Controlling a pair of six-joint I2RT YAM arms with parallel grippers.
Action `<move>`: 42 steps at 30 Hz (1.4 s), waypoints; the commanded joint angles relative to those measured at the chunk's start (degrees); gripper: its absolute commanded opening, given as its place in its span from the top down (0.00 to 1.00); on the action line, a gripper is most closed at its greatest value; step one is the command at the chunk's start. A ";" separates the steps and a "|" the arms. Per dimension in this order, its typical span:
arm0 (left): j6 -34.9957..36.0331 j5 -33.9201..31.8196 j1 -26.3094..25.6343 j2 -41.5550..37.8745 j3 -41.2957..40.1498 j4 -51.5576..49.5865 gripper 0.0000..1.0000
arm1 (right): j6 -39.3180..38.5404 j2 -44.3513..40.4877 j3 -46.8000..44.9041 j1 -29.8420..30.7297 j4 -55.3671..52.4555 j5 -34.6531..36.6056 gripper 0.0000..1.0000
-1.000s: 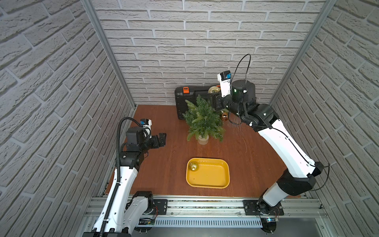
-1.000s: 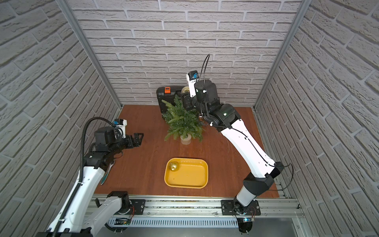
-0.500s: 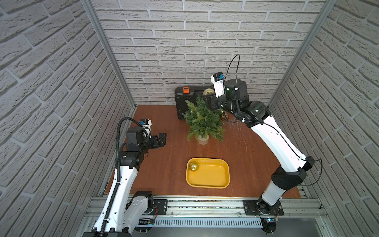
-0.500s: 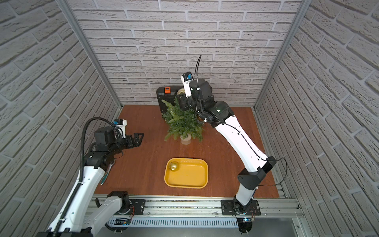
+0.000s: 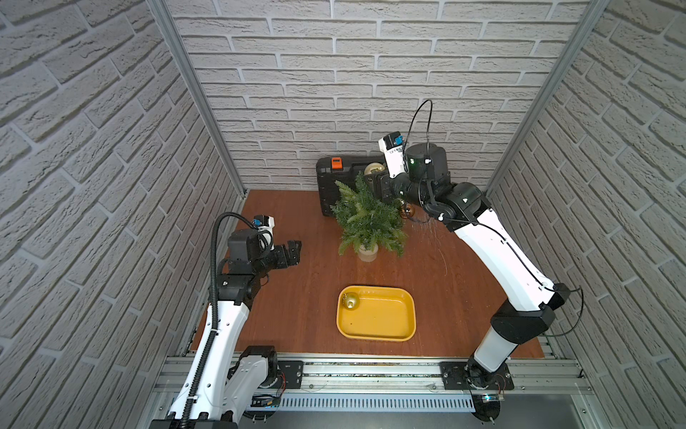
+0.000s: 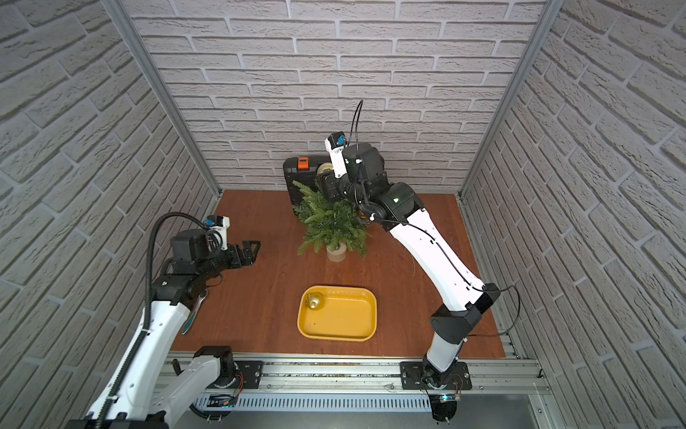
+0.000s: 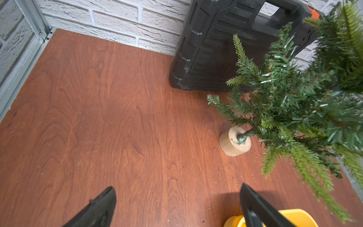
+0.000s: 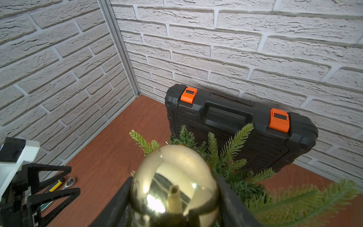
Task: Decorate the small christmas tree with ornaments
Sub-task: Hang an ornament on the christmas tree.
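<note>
Reddish wood tabletop [image 5: 297, 297], small green feathery christmas tree [image 5: 367, 219] standing near the back, right gripper [image 8: 174, 198] clamped on a mirror-shiny pale-gold bauble [image 8: 174, 173] by its top, left gripper [image 5: 292, 252] with fingers wide apart.

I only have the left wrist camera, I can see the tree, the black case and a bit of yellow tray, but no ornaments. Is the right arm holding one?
Observer: Yes. The right gripper is shut on a pale gold ornament, held at the top of the small christmas tree.
Operator: Is anything on the tree yet?
Observer: A copper-bronze ornament shows at the tree's edge, just under the right arm. It seems to hang from a branch.
Operator: And what's in the tray?
Observer: One gold ornament, lying in the yellow tray, in its far corner on the left arm's side.
</note>
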 commanded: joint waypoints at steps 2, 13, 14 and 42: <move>-0.11 0.75 0.55 -0.54 -0.94 2.70 0.02 | 0.80 -0.87 1.35 -0.09 0.19 -1.79 0.41; -0.16 0.66 0.55 -0.49 -0.96 2.70 0.02 | 0.73 -3.19 -1.31 0.38 -0.12 -1.60 0.41; -0.13 0.66 0.50 -0.49 -0.94 2.70 0.02 | 0.72 -3.45 -1.60 0.45 -0.17 -1.51 0.41; -0.22 0.48 0.55 -0.84 -0.96 2.61 0.02 | 1.69 -9.90 -12.05 0.77 1.47 1.74 0.39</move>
